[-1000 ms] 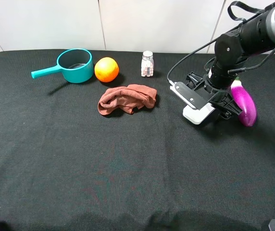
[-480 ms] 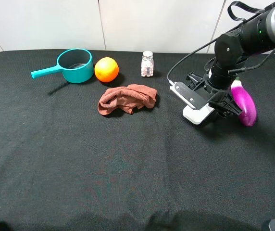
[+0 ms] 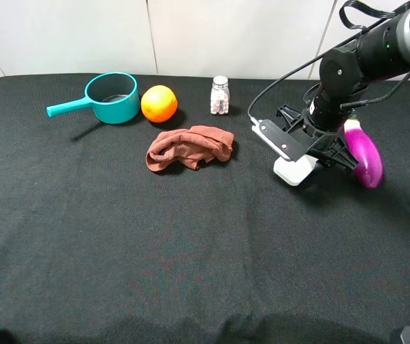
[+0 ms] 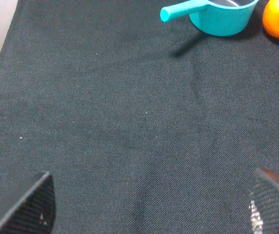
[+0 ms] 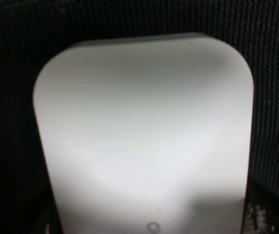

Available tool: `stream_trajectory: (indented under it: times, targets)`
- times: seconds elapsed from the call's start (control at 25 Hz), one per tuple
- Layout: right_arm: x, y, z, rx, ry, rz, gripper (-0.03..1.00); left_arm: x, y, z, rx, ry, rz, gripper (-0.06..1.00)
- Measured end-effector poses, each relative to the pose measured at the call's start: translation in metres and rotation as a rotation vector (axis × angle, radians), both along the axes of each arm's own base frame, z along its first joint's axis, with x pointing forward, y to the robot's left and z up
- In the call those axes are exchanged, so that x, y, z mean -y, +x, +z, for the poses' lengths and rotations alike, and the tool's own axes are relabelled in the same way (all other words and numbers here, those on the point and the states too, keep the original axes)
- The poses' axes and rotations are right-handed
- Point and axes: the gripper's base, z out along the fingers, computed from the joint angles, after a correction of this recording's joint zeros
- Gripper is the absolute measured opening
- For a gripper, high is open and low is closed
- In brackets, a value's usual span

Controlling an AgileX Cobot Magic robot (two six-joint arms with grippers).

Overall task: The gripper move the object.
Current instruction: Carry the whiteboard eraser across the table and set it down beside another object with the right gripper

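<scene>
High overview, low left view, both with teal pot [image 3: 115, 111] [image 4: 222, 22]; right close-up.

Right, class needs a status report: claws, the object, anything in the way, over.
Left claw open over bare black table. Right claw shut on white block. Eggplant close beside it.

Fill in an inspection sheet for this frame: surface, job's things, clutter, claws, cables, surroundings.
Surface: black cloth, flat, covering the table.
Job's things: white box, held in the right claw.
Clutter: teal pot, orange, pill bottle, crumpled brown rag, purple eggplant close beside the right claw.
Claws: left claw open, empty, above bare cloth; right claw shut on the white box.
Cables: black cable loops from the right arm down towards its wrist.
Surroundings: white wall panels.
</scene>
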Motion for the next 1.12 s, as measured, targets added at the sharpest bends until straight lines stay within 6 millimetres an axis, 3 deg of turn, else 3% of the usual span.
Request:
stream_trajectory:
  times: [0.68, 1.12]
  targets:
    - [0.0, 0.0003, 0.0006, -0.003, -0.001, -0.011, 0.47, 0.0, 0.0, 0.0, 0.0, 0.0, 0.0, 0.83]
    - [0.0, -0.0019, 0.0004, -0.019, 0.036, -0.287, 0.47, 0.0, 0.0, 0.0, 0.0, 0.0, 0.0, 0.83]
